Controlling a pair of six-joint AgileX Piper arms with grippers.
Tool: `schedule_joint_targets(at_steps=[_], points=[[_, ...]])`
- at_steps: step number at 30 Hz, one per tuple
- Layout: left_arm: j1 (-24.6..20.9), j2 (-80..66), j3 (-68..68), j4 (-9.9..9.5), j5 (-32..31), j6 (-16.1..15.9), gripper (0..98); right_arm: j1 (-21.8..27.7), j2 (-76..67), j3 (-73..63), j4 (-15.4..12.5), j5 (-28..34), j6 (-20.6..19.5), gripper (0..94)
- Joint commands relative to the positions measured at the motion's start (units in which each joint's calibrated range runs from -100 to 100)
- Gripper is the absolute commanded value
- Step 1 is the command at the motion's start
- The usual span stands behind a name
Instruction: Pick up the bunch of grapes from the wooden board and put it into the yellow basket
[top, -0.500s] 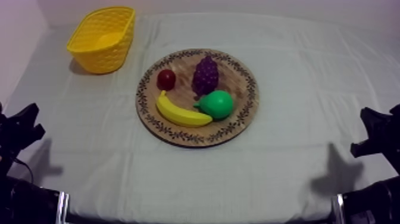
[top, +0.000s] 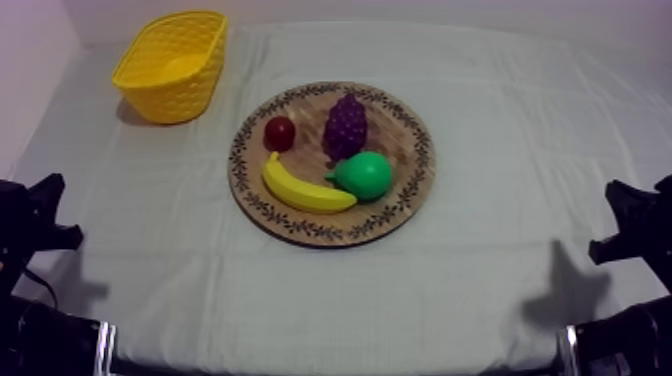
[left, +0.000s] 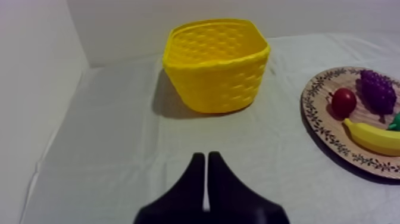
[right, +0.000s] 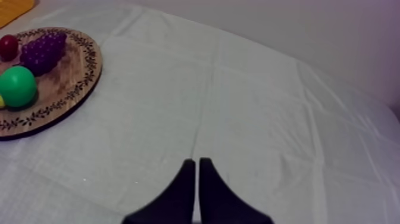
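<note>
Top view, left to right: my left gripper (left: 206, 162) hovers at the edge, fingers pressed together on nothing; the woven yellow plastic basket (top: 172, 65) stands far left; the purple bunch of grapes (top: 345, 127) lies on the round wooden board with a patterned rim (top: 424, 160), beside the small red fruit (top: 279, 133), behind the yellow banana (top: 305, 190) and green pear (top: 366, 175); my right gripper (right: 197, 167) is likewise closed, empty

the left wrist view's edge cuts off the board (left: 318, 119) and most of the pear (left: 394, 123); the right wrist view's edge crops the basket (right: 12, 7).
</note>
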Motion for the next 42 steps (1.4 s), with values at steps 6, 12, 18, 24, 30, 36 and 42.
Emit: schedule_joint_targets(at_steps=[6,12,18,24,30,36,42], points=[[0.0,0.0,0.0,-0.01,0.0,2.3,0.0,0.0,0.0,0.0,0.0,0.0,0.0,0.5],[0.0,0.0,-0.3,0.11,0.9,1.9,0.0,0.0,0.0,0.0,0.0,0.0,0.0,0.5],[0.8,0.0,-8.8,0.32,7.5,1.6,0.0,0.0,0.0,0.0,0.0,0.0,0.0,0.5],[3.3,3.3,-17.6,0.3,10.7,3.0,0.0,0.0,0.0,0.0,0.0,0.0,0.0,0.5],[5.8,13.8,-27.5,0.3,11.3,2.7,0.0,0.0,0.0,0.0,0.0,0.0,0.0,0.5],[7.1,22.7,-37.7,0.44,12.5,1.3,0.0,0.0,0.0,0.0,0.0,0.0,0.0,0.5],[9.5,33.0,-46.6,1.21,13.9,-0.8,0.0,0.0,0.0,0.0,0.0,0.0,0.0,0.5]])
